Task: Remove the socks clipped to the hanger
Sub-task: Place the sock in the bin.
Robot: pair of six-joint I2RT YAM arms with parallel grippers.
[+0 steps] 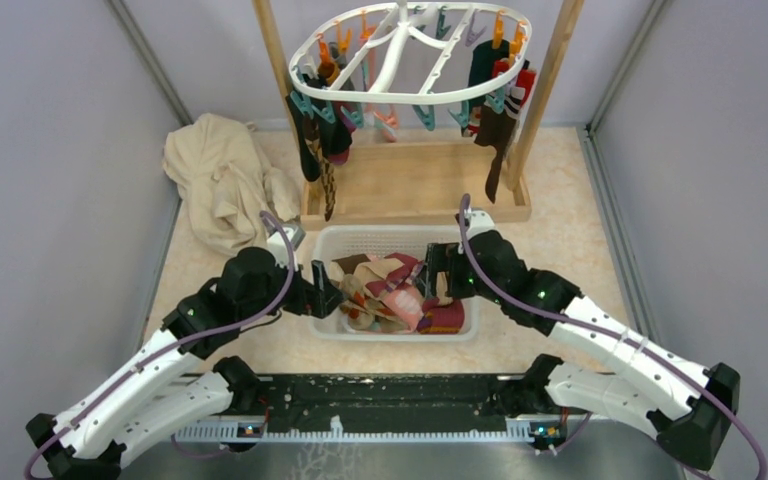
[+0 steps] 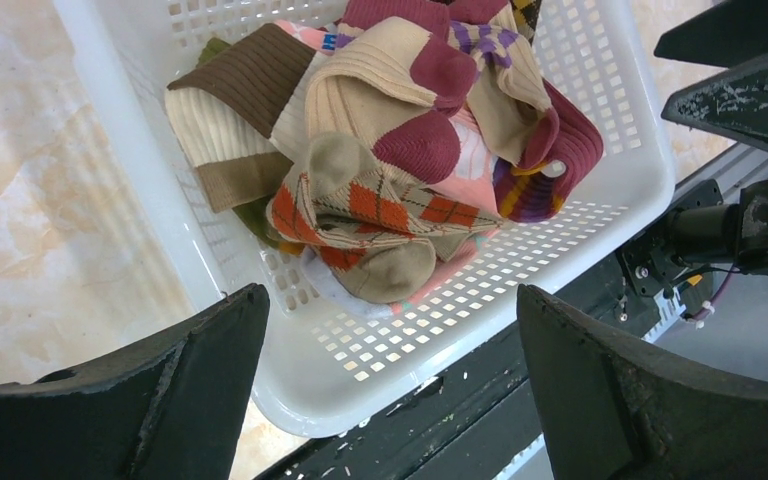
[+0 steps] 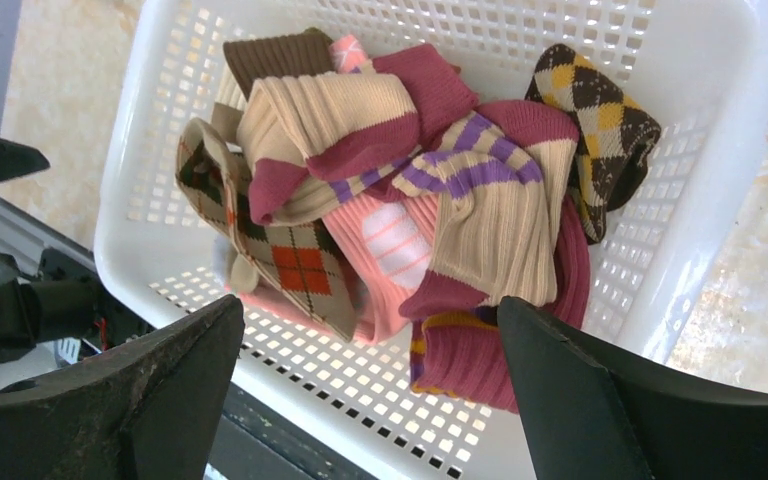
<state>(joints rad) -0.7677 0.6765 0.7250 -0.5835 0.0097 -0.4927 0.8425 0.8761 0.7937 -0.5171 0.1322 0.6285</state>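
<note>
Locating the socks (image 1: 312, 140): clipped to the hanger (image 1: 410, 98) at the far edge of the worktop, dark ones at its left end, dark and red ones at its right. More heaped in the basket (image 1: 400, 232) toward the near edge.

Left fingers (image 1: 325, 298) and right fingers (image 1: 438, 272): spread wide, holding nothing, one at each end of the basket.

Expect light, limp, stretchy knit; neither fragile nor slippery. Pinch the leg just below the clip and pull down steadily. Allow for hanger sway.

No legible brand, label or writing.
</note>
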